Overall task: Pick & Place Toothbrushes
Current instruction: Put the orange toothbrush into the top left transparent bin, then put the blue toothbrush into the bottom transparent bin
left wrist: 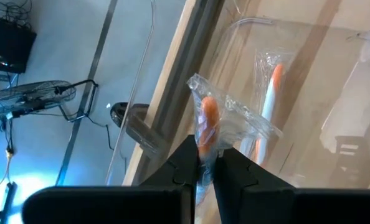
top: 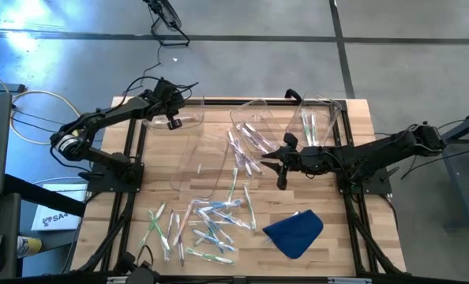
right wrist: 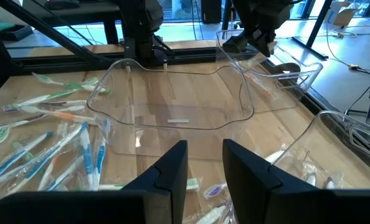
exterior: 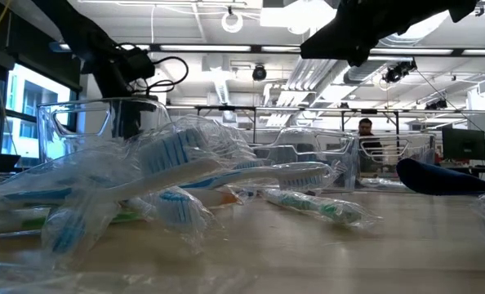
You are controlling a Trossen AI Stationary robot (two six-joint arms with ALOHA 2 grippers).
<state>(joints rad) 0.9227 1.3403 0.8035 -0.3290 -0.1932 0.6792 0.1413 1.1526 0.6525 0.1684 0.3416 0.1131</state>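
- The left gripper (left wrist: 205, 163) hangs over the far left bin (top: 183, 118), at the table's (top: 329, 252) far left corner. Its fingers are pinched on a wrapped orange brush (left wrist: 208, 124), which sticks up from between the tips.
- A second orange brush (left wrist: 269, 93) in its wrapper lies inside that bin, beyond the held one.
- The right gripper (top: 275, 166) sits just right of the big middle bin (top: 199, 166), above the wood. Its fingers (right wrist: 172, 168) stand apart with a bare gap between them; nothing is in them.
- The loose pile of brushes (top: 207, 225) lies on the table on the near side of the middle bin, spread toward the near left corner; blue, green and whitish ones show, all in clear wrap.
- A few more brushes (top: 242, 154) lie by the middle bin's right edge, in and near a tilted bin (top: 254, 122) there.
- A further bin (top: 317, 118) stands to the far right of the middle bin, with some brushes in it.
- A blue cloth (top: 294, 231) lies to the right of the pile, near the table's near edge.
- In the low view a person (exterior: 365, 131) shows in the room beyond the table.
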